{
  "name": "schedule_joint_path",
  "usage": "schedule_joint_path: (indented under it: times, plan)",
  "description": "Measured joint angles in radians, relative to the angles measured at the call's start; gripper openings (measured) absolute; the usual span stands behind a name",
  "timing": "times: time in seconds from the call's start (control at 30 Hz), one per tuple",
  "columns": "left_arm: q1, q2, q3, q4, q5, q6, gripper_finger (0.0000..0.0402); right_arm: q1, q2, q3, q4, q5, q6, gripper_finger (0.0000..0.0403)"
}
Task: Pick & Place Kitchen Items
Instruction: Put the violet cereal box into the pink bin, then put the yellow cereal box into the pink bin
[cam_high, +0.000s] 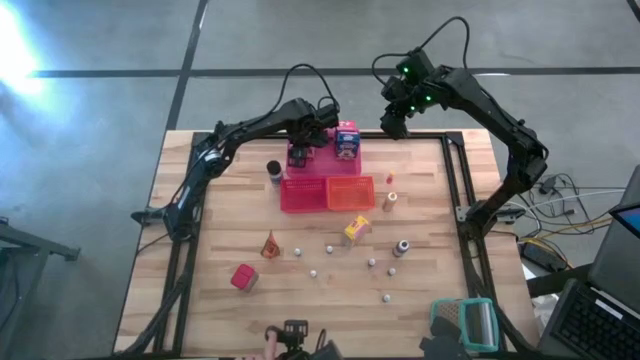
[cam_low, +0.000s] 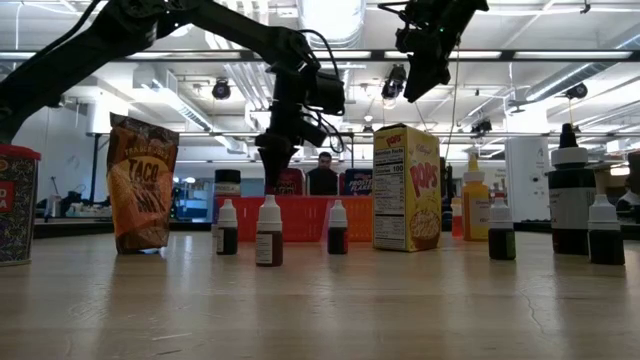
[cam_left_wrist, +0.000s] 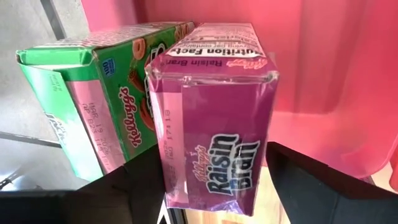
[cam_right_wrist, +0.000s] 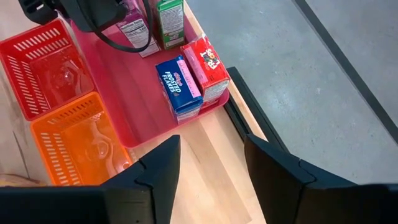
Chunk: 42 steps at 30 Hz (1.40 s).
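Left hand (cam_left_wrist: 214, 180) open around the purple carton (cam_left_wrist: 211, 130) on the pink tray (cam_left_wrist: 323, 74); withdrawing carelessly could topple it against the green carton (cam_left_wrist: 93, 106). Right hand (cam_right_wrist: 211, 162) open, empty, above the table's far edge.

**Pinks, greens and purples crowd the tray**

Purple Raisin Bran carton (cam_left_wrist: 214, 118) fills the centre of the left wrist frame, white and blue lettering across its face. Beside it, toward the left of the frame, a green carton (cam_left_wrist: 93, 93) with a pink side panel and red-ringed cereal art. Behind both, the pink tray (cam_left_wrist: 336, 74), glossy and plain. In the right wrist frame, upper middle, a blue Frosted Flakes carton (cam_right_wrist: 178, 84) touches a red carton (cam_right_wrist: 207, 65). Upper left there: a red basket (cam_right_wrist: 43, 62), slotted walls; below it an orange basket (cam_right_wrist: 71, 140), same slots. The counter (cam_high: 320, 290) is pale wood with plank lines.
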Motion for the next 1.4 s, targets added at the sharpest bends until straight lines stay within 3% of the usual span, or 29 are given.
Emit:
schedule_joint_path:
  times: [0.57,0.77,0.9,1.1,1.27,1.4]
  plan:
    - [0.001,-0.099,0.024,-0.017,-0.044,-0.003,0.0268,0.000,0.000,0.000,0.000,-0.005,-0.002,0.0142]
    - [0.002,-0.199,0.016,-0.035,-0.037,-0.134,0.0268,0.009,0.000,0.000,0.000,-0.156,-0.019,0.0129]
    - [0.004,-0.288,-0.008,-0.048,0.065,-0.214,0.0266,0.056,0.000,0.000,-0.007,-0.242,-0.078,0.0116]
    - [0.010,-0.487,-0.218,0.126,0.255,-0.233,0.0264,0.184,0.000,0.000,-0.031,-0.248,-0.215,0.0099]
    - [0.010,-0.655,-0.455,0.278,0.272,-0.245,0.0264,0.310,-0.001,0.000,-0.067,-0.244,-0.352,0.0091]
    - [0.010,-0.778,-0.631,0.372,0.273,-0.268,0.0264,0.400,-0.001,0.000,-0.098,-0.151,-0.414,0.0098]
